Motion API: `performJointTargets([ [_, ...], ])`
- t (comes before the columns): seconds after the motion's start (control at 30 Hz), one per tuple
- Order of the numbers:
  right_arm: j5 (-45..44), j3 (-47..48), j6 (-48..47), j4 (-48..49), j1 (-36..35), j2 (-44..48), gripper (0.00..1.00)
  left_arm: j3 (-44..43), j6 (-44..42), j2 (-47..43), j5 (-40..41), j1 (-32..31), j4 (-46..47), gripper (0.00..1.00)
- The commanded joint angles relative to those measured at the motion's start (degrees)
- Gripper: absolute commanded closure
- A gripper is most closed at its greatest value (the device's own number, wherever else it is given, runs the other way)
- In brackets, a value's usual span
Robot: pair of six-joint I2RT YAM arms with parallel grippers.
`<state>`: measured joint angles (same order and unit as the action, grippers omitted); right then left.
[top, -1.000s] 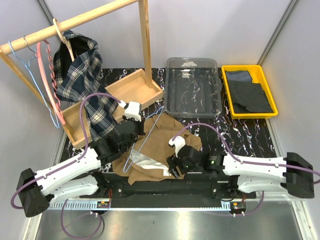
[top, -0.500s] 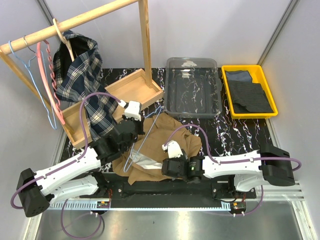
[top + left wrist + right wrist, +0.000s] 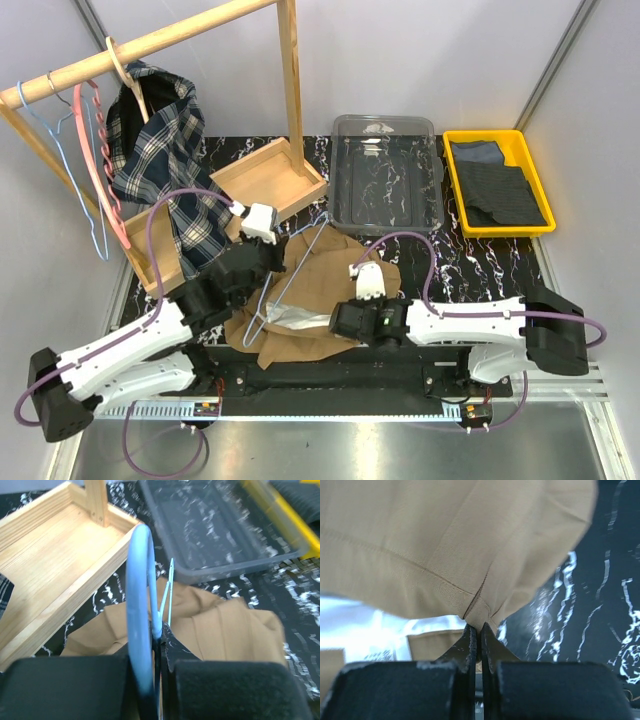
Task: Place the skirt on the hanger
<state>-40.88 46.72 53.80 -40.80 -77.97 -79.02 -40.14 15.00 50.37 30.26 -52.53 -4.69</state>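
right claw (image 3: 479, 630): wide apart a second ago, now pinched together on a fold at the edge of the skirt (image 3: 320, 270), which lies crumpled by the near edge of the table (image 3: 480, 265) with its white lining showing. left claw (image 3: 161, 647): unchanged, clamped on the hook of the hanger (image 3: 140, 605), whose wire frame rests across the cloth. judged meaning: both pieces are now held, so the cloth can be lifted and threaded onto the wire.

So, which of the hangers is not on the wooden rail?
The light-blue wire hanger lying over the tan skirt, held by the left gripper; the others hang from the rail.
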Motion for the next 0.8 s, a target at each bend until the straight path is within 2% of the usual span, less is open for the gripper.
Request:
performJointTargets([
  [0.0, -5.3, -0.6, -2.0, 2.6, 6.0, 4.0, 1.00, 0.4, -0.5, -4.6, -5.1, 0.2, 1.5, 1.00],
  [0.2, -1.8, -4.4, -10.4, 13.2, 17.9, 9.6, 1.00, 2.6, -3.4, -7.7, -15.7, 0.2, 3.6, 1.00],
  [0.4, 3.6, -4.1, -17.2, 21.4, 27.3, 9.1, 1.00, 4.4, -4.5, -4.9, -29.7, 0.2, 7.7, 1.00],
  [0.47, 5.4, -3.2, -18.0, 22.4, 28.1, 7.8, 1.00, 5.4, -4.3, -4.8, -31.8, 0.2, 9.1, 1.00],
  [0.67, 9.0, -2.9, -18.1, 25.0, 29.3, 4.1, 1.00, 9.0, -2.5, -10.1, -29.7, 0.1, 15.4, 1.00],
  [0.77, 10.2, -3.4, -17.1, 25.8, 29.6, 2.7, 1.00, 9.6, -2.7, -10.9, -29.7, 0.1, 14.5, 1.00],
])
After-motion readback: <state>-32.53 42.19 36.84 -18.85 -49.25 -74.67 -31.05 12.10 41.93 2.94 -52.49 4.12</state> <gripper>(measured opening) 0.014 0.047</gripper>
